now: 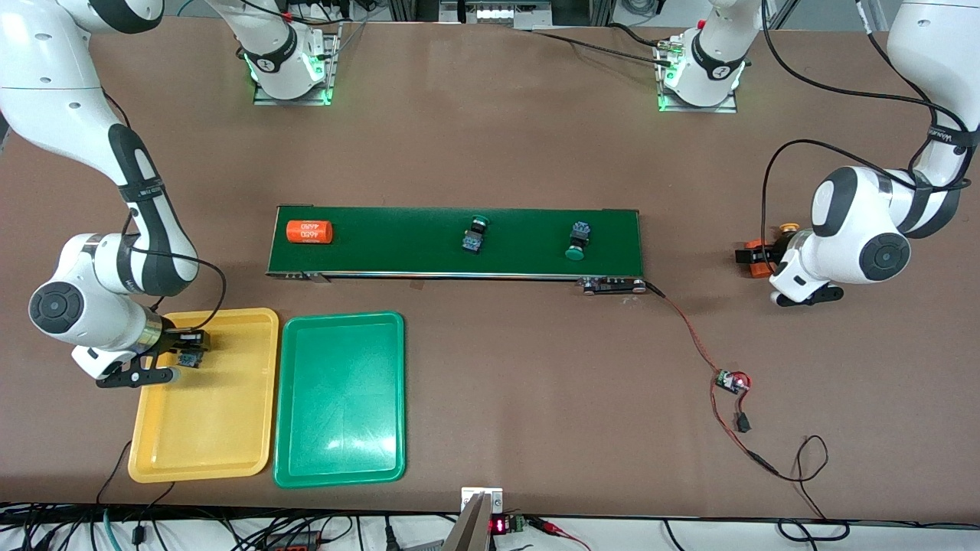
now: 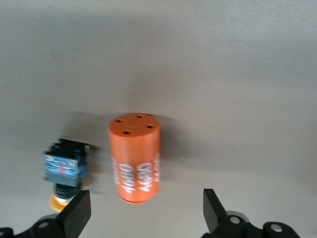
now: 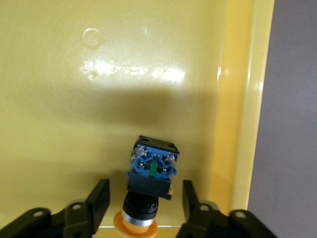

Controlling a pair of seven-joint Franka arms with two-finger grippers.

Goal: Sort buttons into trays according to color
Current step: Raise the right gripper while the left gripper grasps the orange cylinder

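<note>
**Yellow button in the yellow tray, two greens on the belt**

The right gripper (image 3: 146, 198) sits low over the yellow tray (image 1: 230, 444), fingers parted either side of a yellow-capped button (image 3: 151, 171), not pinching it. The green tray (image 1: 341, 451) lies beside it. Two green-capped buttons (image 1: 475, 233) (image 1: 578, 239) lie on the conveyor belt (image 1: 398, 245) with an orange cylinder (image 1: 309, 231). The left gripper (image 2: 146, 215) hangs wide open, holding nothing, over another orange cylinder (image 2: 134, 156) and a second yellow-capped button (image 2: 66, 168).

Brown table (image 1: 498, 153) with conveyor belt (image 1: 398, 229), yellow tray (image 1: 207, 436), green tray (image 1: 341, 405).

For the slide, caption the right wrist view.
Right gripper open around yellow-capped push-button switch lying in yellow plastic tray.
</note>
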